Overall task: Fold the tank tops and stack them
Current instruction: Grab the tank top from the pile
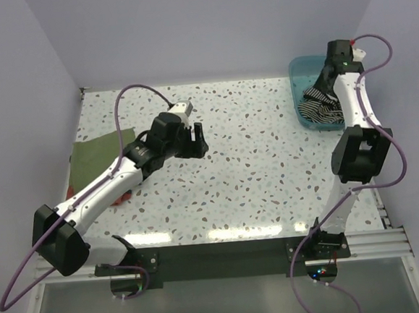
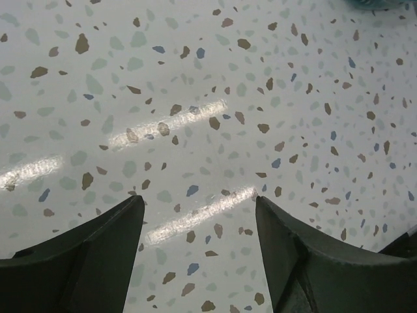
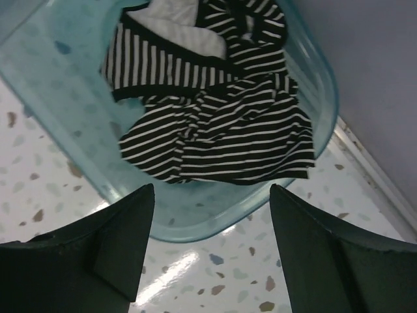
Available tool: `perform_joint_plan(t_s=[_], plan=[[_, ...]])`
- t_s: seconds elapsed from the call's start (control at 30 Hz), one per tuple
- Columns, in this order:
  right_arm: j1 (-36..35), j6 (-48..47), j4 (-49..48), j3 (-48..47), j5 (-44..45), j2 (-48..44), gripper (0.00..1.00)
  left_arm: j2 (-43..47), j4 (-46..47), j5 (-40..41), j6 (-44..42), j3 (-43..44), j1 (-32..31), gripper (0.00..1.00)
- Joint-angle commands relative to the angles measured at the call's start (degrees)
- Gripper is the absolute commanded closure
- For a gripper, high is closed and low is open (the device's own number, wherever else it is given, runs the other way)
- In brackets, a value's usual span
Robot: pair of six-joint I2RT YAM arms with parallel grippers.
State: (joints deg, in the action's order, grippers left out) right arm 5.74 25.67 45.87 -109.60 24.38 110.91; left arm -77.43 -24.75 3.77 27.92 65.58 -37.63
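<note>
Dark wedge-shaped fingers of the right gripper [image 3: 210,192] frame the wrist view. They are spread wide with nothing between them, hanging over a translucent teal plastic tub [image 3: 313,85] at the two o'clock corner of the bench [image 1: 254,167]. Crumpled inside it lies the striped tank top [image 3: 215,130], thin black-and-white jersey with dark binding at neck and armholes. It is bunched in soft folds, with a pale inner face showing at twelve o'clock. It should handle as light, limp and stretchy, and is unlikely to slip. A pinch on a raised fold or the bound edge looks best, since binding gives firmer purchase than a single layer. The olive-green tank top [image 1: 97,154] lies flat at nine o'clock, partly hidden by the left arm. The left gripper [image 2: 197,202] is likewise spread and empty over glossy, speckled bench.
</note>
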Motion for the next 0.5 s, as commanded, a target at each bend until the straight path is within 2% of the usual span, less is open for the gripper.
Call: perform_joint_plan(t_s=[0.0, 0.17, 0.27, 0.37, 0.47], plan=[[3.6, -1.6, 3.4, -0.9, 4.7, 1.4, 0.25, 2.0, 6.2, -7.7, -0.1, -2.6, 0.1, 0.26], [7.4, 1.1, -1.9, 1.8, 2.3, 4.6, 0.19, 3.8, 8.9, -13.3, -0.1, -7.0, 0.1, 0.26], [8.1, 2.0, -2.3, -0.9, 0.8, 9.8, 0.18, 4.2, 8.7, -14.2, -1.1, -8.0, 0.1, 0.26], [8.0, 3.7, 0.1, -3.3, 2.1, 12.2, 0.2, 5.1, 8.5, -15.4, -1.1, -8.3, 0.1, 0.26], [8.0, 4.6, -2.9, 0.3, 2.3, 10.8, 0.25, 6.2, 8.9, -16.2, -0.9, -9.5, 0.1, 0.26]])
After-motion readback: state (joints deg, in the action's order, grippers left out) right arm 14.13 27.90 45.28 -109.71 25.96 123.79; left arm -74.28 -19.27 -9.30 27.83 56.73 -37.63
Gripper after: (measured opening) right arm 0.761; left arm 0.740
